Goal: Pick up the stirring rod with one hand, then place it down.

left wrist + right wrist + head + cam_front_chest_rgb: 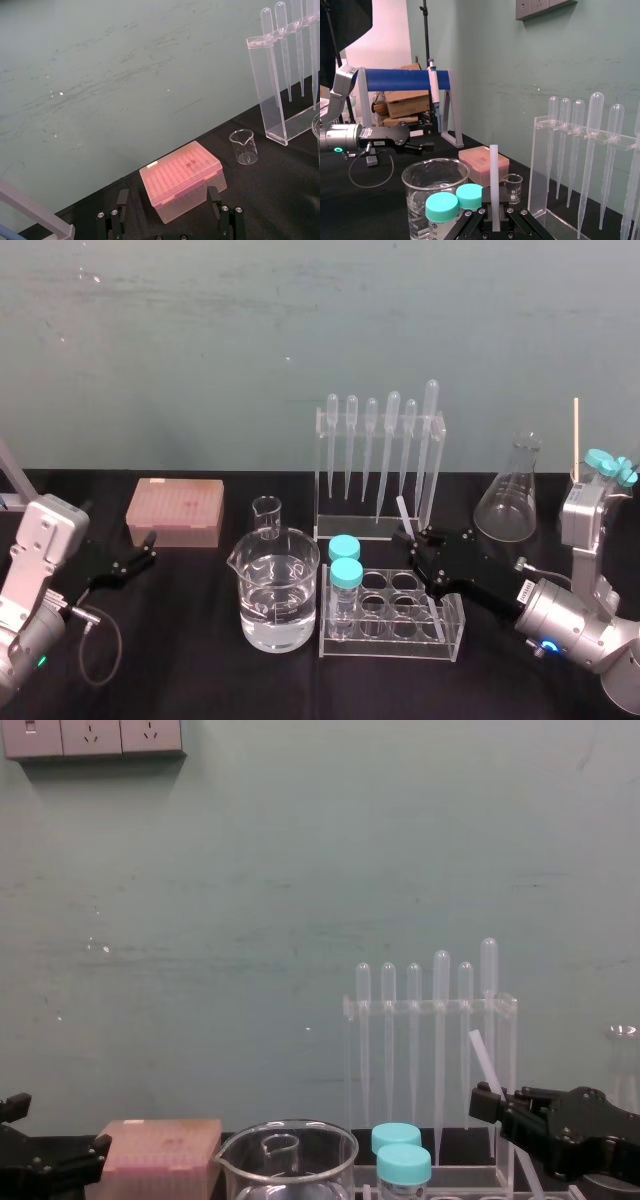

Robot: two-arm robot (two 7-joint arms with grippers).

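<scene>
The stirring rod (402,510) is a thin whitish stick, held nearly upright and slightly tilted in front of the pipette rack (380,465). My right gripper (412,540) is shut on it, hovering over the back edge of the clear tube rack (395,615). In the right wrist view the rod (494,180) rises straight up from between the fingers of the right gripper (494,220). The chest view shows the rod (483,1060) leaning out of the black right gripper (487,1105). My left gripper (148,548) rests open at the far left, facing the pink box (181,179).
A large beaker (278,590) with water stands centre front, with a small beaker (267,517) behind it. Two teal-capped tubes (345,570) sit in the tube rack. A conical flask (510,495) stands back right. The pink tip box (175,510) is back left.
</scene>
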